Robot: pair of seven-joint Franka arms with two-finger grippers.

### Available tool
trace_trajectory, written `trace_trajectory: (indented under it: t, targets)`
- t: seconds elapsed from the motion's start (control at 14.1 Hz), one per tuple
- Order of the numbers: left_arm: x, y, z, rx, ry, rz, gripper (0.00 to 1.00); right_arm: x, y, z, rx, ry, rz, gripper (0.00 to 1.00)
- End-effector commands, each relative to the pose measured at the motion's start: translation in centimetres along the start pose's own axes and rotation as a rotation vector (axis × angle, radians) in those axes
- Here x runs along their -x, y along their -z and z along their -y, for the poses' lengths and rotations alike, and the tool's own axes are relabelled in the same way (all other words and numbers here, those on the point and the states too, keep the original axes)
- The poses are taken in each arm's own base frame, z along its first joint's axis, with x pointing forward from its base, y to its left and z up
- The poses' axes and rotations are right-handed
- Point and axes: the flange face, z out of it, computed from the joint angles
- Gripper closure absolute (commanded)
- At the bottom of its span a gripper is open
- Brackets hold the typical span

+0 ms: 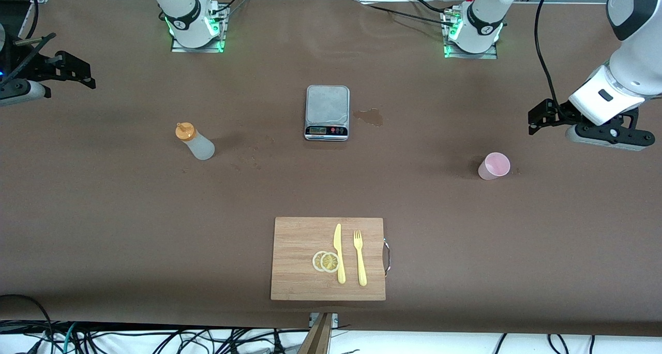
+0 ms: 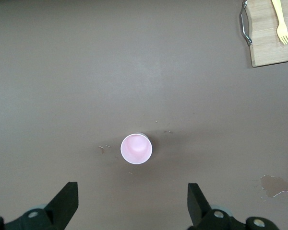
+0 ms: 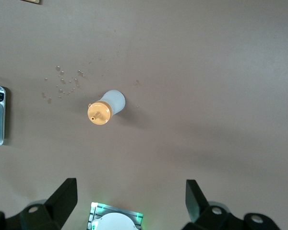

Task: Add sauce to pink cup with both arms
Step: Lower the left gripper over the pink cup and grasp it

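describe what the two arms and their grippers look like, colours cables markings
Both arms are glossy white jointed Frankas with black bands; their bases glow green on metal plates. The left gripper is black, on a white wrist with a black cable looping up the arm. The right gripper is also black. Each gripper has two wedge-shaped black fingers.

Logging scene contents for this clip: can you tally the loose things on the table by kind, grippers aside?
Squeeze bottle: 1
Pink cup: 1
Kitchen scale: 1
Cutting board: 1
Yellow knife: 1
Yellow fork: 1
Lemon slices: 2
Total: 8
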Motion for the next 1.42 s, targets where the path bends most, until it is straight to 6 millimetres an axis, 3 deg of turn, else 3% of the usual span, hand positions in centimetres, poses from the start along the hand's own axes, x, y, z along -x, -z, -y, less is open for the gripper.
trace_trajectory:
  t: [0.0,0.14,0.28,0.71,0.85,0.99,1.35]
  targets:
    - [0.9,0.4,-0.1,-0.005,0.012,0.005,0.00,0.8,0.6,0.2,0.010,-0.004,-0.008,0.00]
    - [0.9,0.2,-0.1,-0.015,0.004,0.009,0.00,0.9,0.6,0.3,0.007,-0.005,-0.008,0.00]
    - [0.7,0.3,-1.5,-0.046,-0.029,0.009,0.00,0.8,0.5,0.5,0.009,-0.002,-0.008,0.00]
    - [0.7,0.5,-1.4,-0.045,-0.027,0.012,0.00,0.7,0.5,0.9,0.010,0.004,-0.005,0.00]
    - [0.8,0.1,-1.6,-0.044,-0.042,0.035,0.00,0.6,0.4,1.0,0.011,0.005,-0.004,0.00]
    - [0.3,-1.6,-1.7,-0.040,-0.042,0.076,0.00,0.5,0.3,1.0,0.010,0.003,-0.001,0.00]
    - [0.3,-1.8,-3.1,-0.037,-0.059,0.081,0.00,0.4,-0.5,0.9,0.007,0.003,0.015,0.00]
